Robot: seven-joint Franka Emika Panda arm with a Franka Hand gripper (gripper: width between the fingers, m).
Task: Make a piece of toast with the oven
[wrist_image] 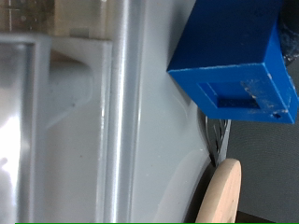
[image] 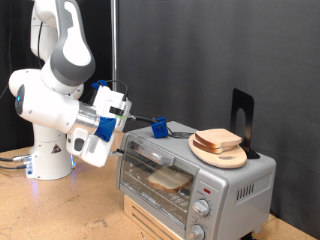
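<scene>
The silver oven (image: 215, 180) stands on a box at the exterior view's bottom right. Its glass door looks closed. Through the glass I see the piece of toast (image: 168, 180), pale with a tan crust, lying on the rack. My gripper (image: 157, 127) hovers at the oven's top front edge, just above the door, with nothing visibly held. In the wrist view a blue block (wrist_image: 234, 65) fills the corner beside the oven's (wrist_image: 154, 140) shiny metal and bar handle (wrist_image: 121, 112).
A round wooden board (image: 222, 152) with a stack of bread slices (image: 217, 139) lies on the oven's roof; the board's rim (wrist_image: 224, 191) shows in the wrist view. A black bracket (image: 241, 112) stands behind it. Two knobs (image: 202, 196) sit beside the door.
</scene>
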